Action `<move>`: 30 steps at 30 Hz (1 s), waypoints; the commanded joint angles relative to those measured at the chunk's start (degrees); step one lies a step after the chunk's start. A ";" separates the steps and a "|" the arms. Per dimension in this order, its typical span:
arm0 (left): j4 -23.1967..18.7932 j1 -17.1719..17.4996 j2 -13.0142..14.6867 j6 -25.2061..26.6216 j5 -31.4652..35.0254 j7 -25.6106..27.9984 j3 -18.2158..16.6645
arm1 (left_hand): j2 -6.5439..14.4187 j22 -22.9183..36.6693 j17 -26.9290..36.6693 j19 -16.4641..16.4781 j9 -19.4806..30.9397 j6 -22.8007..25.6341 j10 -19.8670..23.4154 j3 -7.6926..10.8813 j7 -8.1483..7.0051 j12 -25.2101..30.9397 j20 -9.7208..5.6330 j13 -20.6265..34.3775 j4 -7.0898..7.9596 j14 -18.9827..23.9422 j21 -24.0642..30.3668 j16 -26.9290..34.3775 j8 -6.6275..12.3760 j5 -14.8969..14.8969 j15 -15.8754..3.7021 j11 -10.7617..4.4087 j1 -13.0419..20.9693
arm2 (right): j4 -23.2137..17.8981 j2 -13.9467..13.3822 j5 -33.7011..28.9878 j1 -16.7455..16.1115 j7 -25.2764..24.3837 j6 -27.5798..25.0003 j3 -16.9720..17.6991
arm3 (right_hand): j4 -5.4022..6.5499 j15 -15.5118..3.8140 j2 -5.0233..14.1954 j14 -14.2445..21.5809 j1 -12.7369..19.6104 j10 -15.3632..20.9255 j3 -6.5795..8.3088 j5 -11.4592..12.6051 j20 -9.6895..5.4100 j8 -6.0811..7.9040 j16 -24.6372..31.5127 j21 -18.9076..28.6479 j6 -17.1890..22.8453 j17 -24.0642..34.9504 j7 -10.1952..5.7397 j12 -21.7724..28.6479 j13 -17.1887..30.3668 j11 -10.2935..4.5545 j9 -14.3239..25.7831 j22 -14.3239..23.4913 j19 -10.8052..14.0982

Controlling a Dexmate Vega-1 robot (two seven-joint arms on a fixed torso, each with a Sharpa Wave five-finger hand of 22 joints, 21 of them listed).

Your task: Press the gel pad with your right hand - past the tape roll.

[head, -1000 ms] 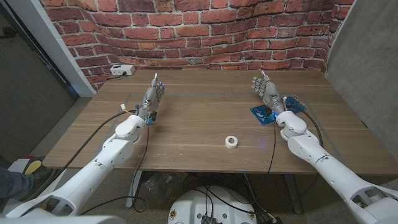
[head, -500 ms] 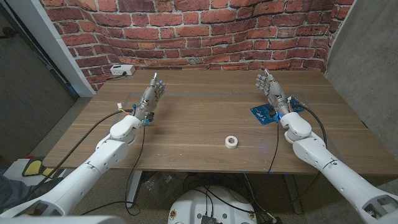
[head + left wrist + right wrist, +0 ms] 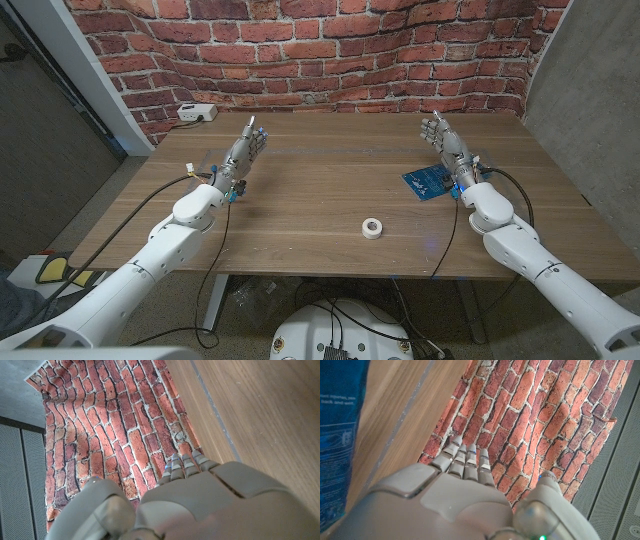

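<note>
- Tabletop [image 3: 320, 200]: a wooden surface in front of a red brick wall [image 3: 300, 50]; the arms enter from the two near corners of the head view.
- Gel pad [image 3: 428, 181]: a blue rectangular pad lying flat on the robot's right side of the tabletop, farther from the robot than the tape roll. In the right wrist view it appears as a blue printed sheet [image 3: 337, 435] beside the hand.
- Tape roll [image 3: 373, 228]: a small white ring lying flat near the front middle of the tabletop, well apart from both hands and nearer the robot than the pad.
- Right hand [image 3: 450, 152]: held upright just beside the outer edge of the gel pad, fingers [image 3: 465, 460] extended and close together, pointing toward the brick wall. It holds nothing; no contact with the pad is visible.
- Left hand [image 3: 243, 158]: raised on the robot's left side of the tabletop, fingers [image 3: 182, 465] straight and empty, well apart from the pad and the roll.
- White socket block [image 3: 197, 113]: at the far left edge of the tabletop, near the wall.
- Step in hand (judgement): withdrawal; the right hand is moving up and outward, away from the pad.
- Next move (judgement): the right hand carries on outward, away from the pad, and stays raised. The tape roll lies off this path and should stay untouched.
</note>
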 commanded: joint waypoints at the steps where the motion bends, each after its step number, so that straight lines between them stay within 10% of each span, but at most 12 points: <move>1: -1.13 0.52 0.72 -0.58 0.76 0.32 -0.25 | 0.48 0.19 0.07 0.40 0.23 0.50 0.64 0.07 0.30 0.18 -0.09 0.31 -0.24 0.48 0.12 0.16 0.17 -0.23 0.33 -0.16 0.28 | -3.49 -2.11 -3.31 -3.67 -4.43 -0.56 2.13 | -0.30 -0.15 0.16 0.42 0.43 0.09 -0.04 0.27 -0.84 -0.02 0.32 0.20 0.50 0.15 -0.38 0.15 0.06 0.26 0.30 0.18 0.18; 30: -1.76 1.29 2.17 0.78 1.51 0.45 -0.36 | 0.81 0.17 0.08 0.72 0.24 1.65 1.47 -0.08 0.07 -0.03 -0.26 0.32 -0.37 1.13 -0.14 -0.13 0.01 -0.50 0.42 -0.40 0.83 | -8.90 -3.52 -9.20 -9.96 -11.52 -2.25 6.10 | -0.63 0.24 -0.12 2.72 0.69 3.75 -0.42 0.32 -1.25 0.25 0.41 0.38 3.18 0.07 0.86 1.06 -0.04 0.80 0.11 0.21 2.19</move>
